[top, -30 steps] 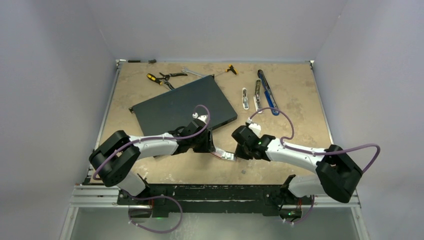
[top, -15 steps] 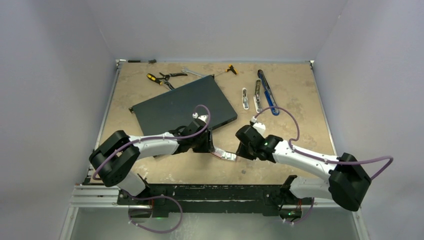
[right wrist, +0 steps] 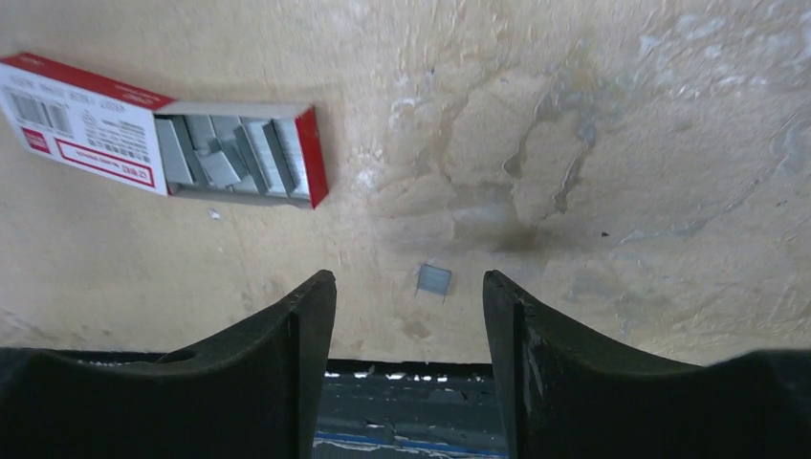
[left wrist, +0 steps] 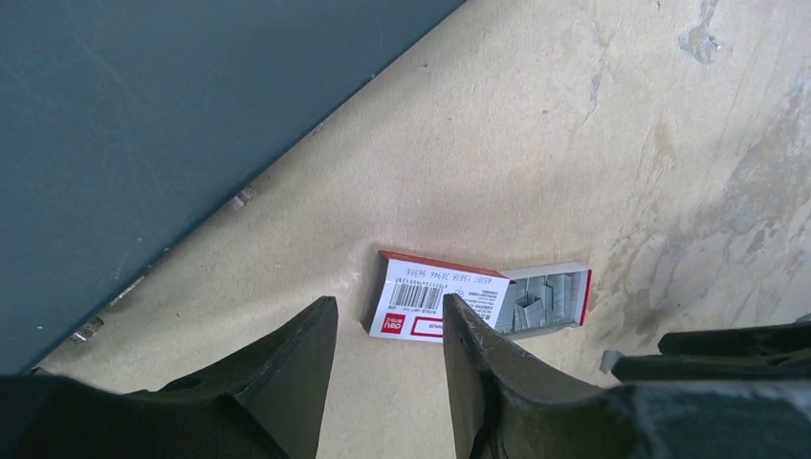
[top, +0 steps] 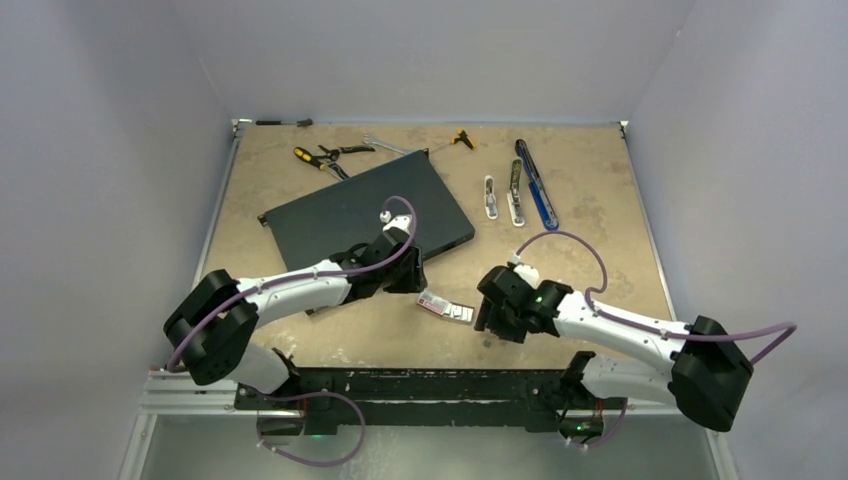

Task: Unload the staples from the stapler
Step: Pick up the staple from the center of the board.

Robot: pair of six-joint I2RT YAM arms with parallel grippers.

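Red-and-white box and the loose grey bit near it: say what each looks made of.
The red-and-white box: thin printed card, matte; barcode print, folded edges. The loose grey bit: likely metal, a short staple strip, dull silvery; too small to be sure.

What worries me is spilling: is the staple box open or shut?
Open: the box lies flat on the table with its tray slid out, and staples show inside it.

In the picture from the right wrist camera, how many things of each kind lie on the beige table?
Red-and-white cardboard staple box, open: 1
Loose grey metal staple strip, outside the box: 1
Total: 2
The strips inside the box overlap too much to count.
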